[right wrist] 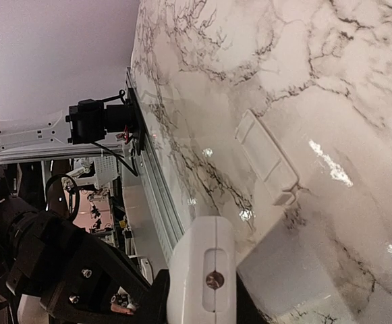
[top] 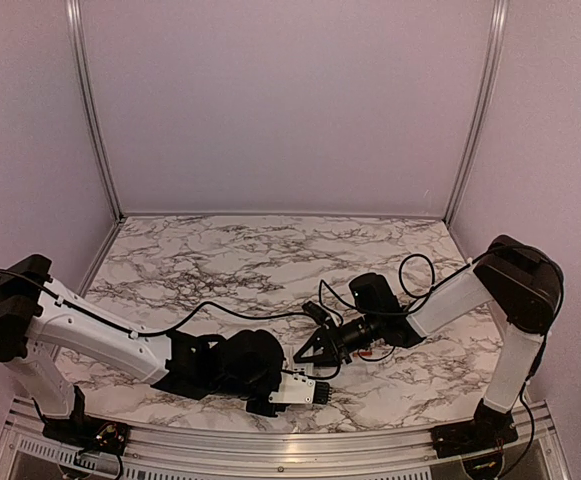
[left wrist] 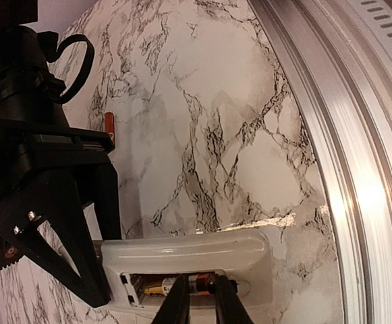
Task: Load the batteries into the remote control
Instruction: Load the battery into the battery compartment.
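Note:
The white remote control (left wrist: 202, 251) lies back-up near the table's front edge, with its battery recess open. My left gripper (left wrist: 201, 289) is closing just above a coppery-orange battery (left wrist: 160, 288) that sits in the recess. A second battery (left wrist: 108, 129) lies on the marble beyond my right gripper. My right gripper (right wrist: 206, 300) is shut on one end of the remote (right wrist: 202, 266). In the top view the remote (top: 295, 390) sits between the left gripper (top: 273, 392) and the right gripper (top: 315, 362).
A white battery cover (right wrist: 266, 158) lies flat on the marble table (top: 270, 260), beyond the remote. An aluminium rail (left wrist: 357, 169) runs along the table's front edge, close to the remote. Black cables (top: 260, 315) trail across the middle of the table.

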Available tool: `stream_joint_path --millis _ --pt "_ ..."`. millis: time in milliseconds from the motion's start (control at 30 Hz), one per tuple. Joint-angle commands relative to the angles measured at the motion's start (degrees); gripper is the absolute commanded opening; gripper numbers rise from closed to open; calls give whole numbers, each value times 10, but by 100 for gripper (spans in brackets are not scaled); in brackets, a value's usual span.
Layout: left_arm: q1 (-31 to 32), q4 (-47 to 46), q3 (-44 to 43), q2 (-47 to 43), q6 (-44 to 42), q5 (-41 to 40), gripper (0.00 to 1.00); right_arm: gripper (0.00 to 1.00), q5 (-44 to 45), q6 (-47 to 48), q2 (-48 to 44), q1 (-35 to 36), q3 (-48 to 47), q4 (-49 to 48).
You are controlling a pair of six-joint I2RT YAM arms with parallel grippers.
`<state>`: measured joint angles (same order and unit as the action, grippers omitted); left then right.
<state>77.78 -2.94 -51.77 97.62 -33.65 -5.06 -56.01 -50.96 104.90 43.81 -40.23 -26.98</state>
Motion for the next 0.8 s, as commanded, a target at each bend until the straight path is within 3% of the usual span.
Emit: stream_joint_path --millis 0,767 --pt "-9 28 -11 19 9 -10 12 0 -11 -6 1 7 1 -21" --pt "-42 90 -31 54 33 -37 7 0 -21 -1 -10 7 1 -22"
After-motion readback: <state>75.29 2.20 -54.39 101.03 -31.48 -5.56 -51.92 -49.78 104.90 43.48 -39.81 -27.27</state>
